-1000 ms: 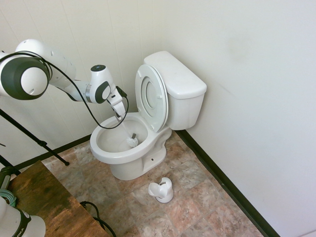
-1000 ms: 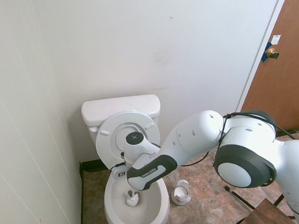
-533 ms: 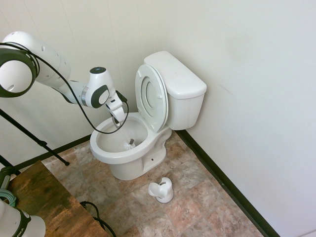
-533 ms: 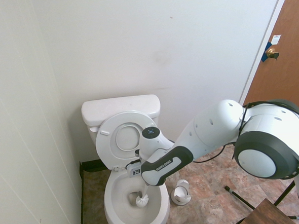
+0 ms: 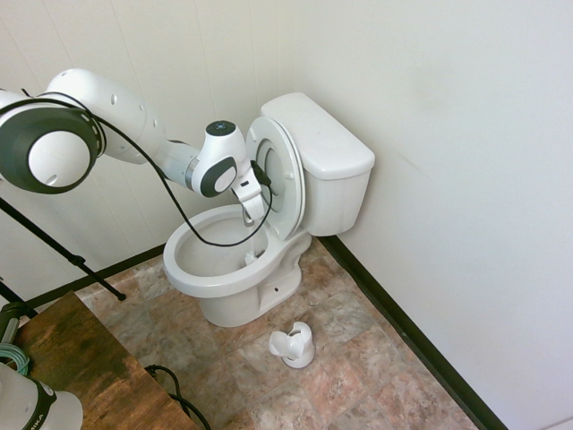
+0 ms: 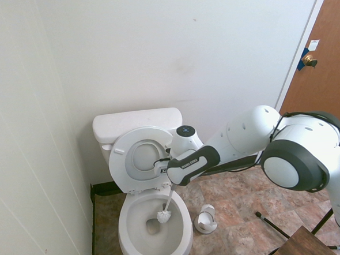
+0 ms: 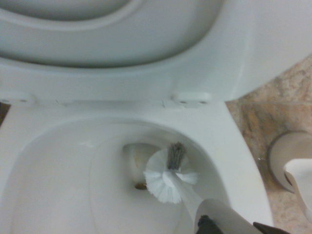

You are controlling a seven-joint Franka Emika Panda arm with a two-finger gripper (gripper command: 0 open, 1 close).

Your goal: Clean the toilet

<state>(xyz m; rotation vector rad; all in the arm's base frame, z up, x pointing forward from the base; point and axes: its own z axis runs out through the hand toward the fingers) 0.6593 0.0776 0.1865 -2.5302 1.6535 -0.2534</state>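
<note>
Your claw [image 6: 169, 188] is clamped on the brush [image 6: 164, 215] handle, just in front of the raised seat and lid, with the head down inside the toilet [image 5: 224, 278] bowl on its door side; the toilet stands against the back wall in the corner. Main risk: scrub further back and the wrist or handle knocks the seat [image 6: 139, 164], dropping it onto the arm. Press too hard at that tilt and the handle could slip in the grip.
</note>
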